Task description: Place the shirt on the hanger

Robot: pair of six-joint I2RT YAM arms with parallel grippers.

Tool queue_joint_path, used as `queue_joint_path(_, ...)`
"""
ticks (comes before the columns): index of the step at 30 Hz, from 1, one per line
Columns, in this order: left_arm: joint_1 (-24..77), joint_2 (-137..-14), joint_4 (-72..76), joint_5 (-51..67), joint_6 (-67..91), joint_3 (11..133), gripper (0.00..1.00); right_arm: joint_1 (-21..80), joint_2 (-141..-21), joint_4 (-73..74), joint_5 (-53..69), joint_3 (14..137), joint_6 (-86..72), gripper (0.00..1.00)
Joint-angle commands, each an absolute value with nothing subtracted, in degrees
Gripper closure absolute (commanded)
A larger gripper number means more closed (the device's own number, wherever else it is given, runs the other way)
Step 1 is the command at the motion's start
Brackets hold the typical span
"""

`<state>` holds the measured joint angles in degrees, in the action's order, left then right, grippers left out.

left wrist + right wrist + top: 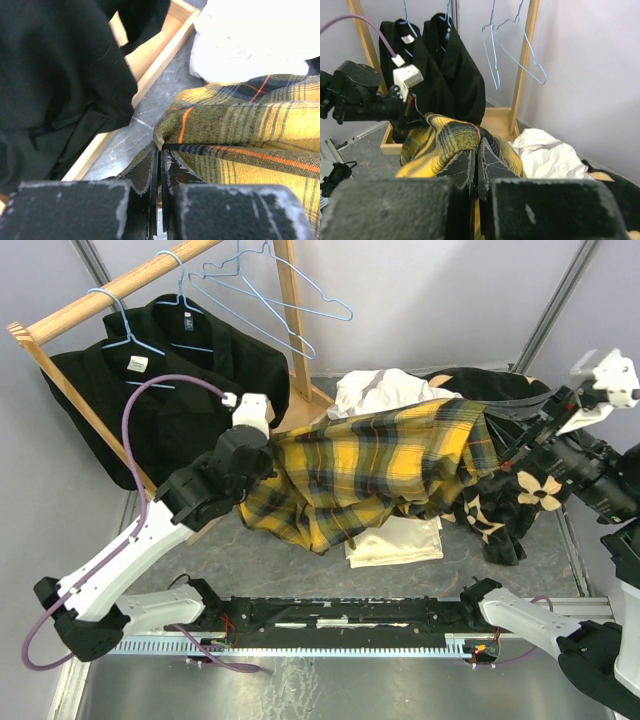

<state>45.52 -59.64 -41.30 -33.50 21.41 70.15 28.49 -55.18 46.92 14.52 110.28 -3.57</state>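
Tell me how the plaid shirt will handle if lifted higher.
Probably floppy: the plaid shirt sags in folds between the left gripper and right gripper. Likely light, since two small pinches hold it. Its low hem may drag over the white shirt.

Even bright light, blurred wrist-view foregrounds

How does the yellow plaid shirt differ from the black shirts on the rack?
The plaid shirt is yellow-and-black checked; the black shirts are plain. The plaid shirt is stretched between the left gripper and the right gripper, on no hanger; the black shirts hang on blue hangers from the wooden rail. Both are shirts.
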Motion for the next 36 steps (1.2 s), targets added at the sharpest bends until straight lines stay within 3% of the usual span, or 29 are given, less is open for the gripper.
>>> queue_joint_path(1, 45.05, -63.28, -39.56, -33.22, 15.09, 75.85, 0.97, 28.23, -54.32, 37.29, 11.41, 116.65, -2.88, 1.00)
queue_joint_path(15, 44.82, -60.60, -42.38, -41.14, 12.08, 77.74, 0.97, 28.33, -57.06, 45.81, -4.58, 113.91, -1.62, 1.00)
queue_joint_path(20, 44.83, -59.96, -47.27, -43.59, 10.82, 86.05, 0.97, 28.31, -59.33, 47.19, -11.76, 113.37, -1.75, 1.00)
queue_joint_path(27, 44.76, -60.01, -52.51, -44.42, 8.93, 101.19, 0.97, 28.24, -59.18, 45.33, -12.22, 109.92, -2.45, 1.00)
queue_joint_path(36, 44.79, -60.51, -54.21, -42.01, 8.51, 105.27, 0.97, 28.23, -58.63, 44.05, -13.45, 109.43, -1.93, 1.00)
